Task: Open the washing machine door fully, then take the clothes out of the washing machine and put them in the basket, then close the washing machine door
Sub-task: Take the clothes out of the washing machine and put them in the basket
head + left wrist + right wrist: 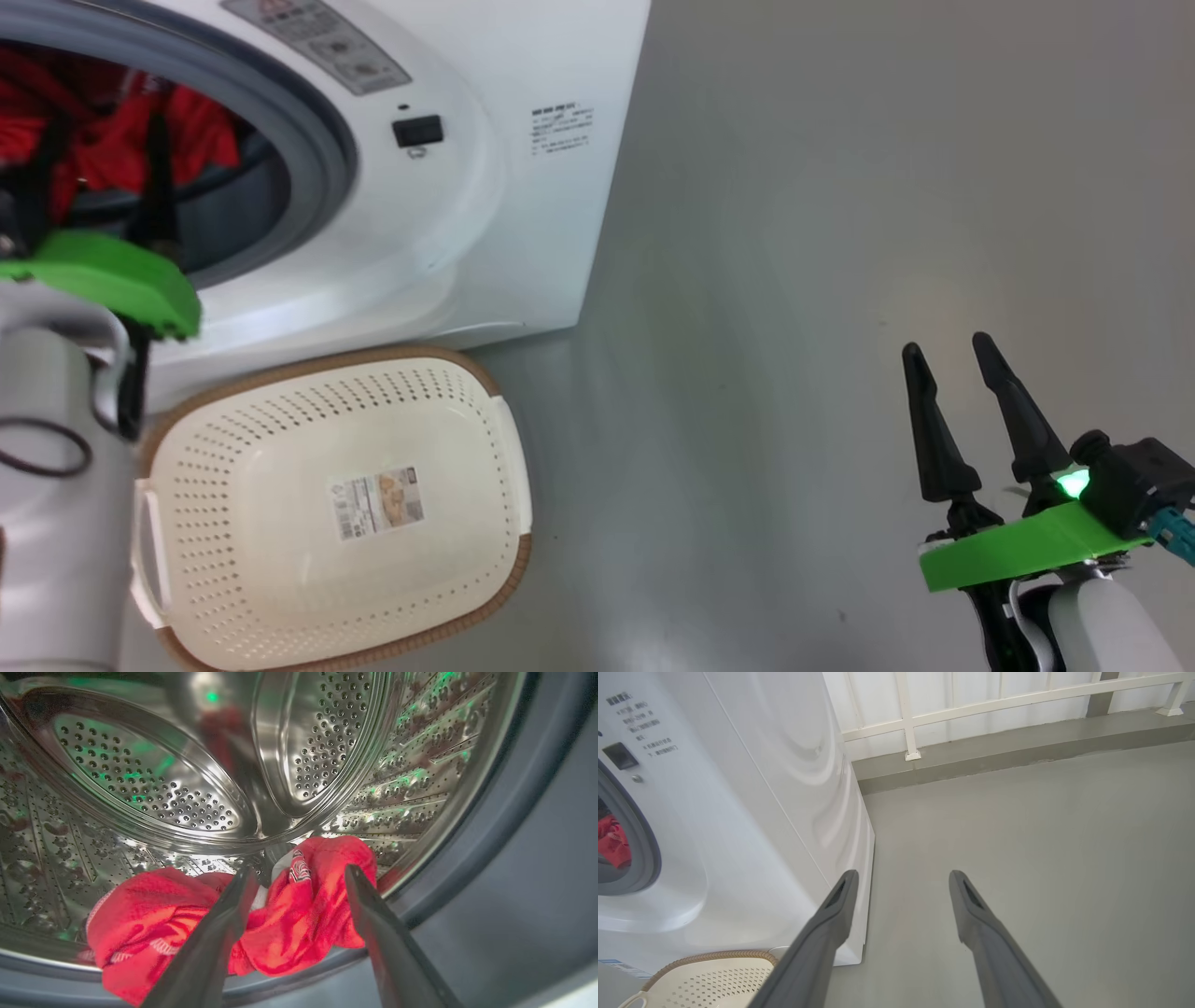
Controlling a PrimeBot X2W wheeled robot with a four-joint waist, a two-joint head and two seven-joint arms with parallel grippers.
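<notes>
Left wrist view, left jaws spread near clothes (299,924), head view, right jaws spread, basket (233,532)

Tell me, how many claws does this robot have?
2. The left claw, open, reaches into the washing machine toward the red clothes; the right claw, open, hangs above the floor right of the basket.

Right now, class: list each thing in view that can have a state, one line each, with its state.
washing machine: mouth uncovered, not yet emptied.
clothes: bunched low inside the machine, not gripped.
basket: upright on the floor, empty.
left gripper: open, fingers astride the clothes.
right gripper: open, empty, over the floor.
</notes>
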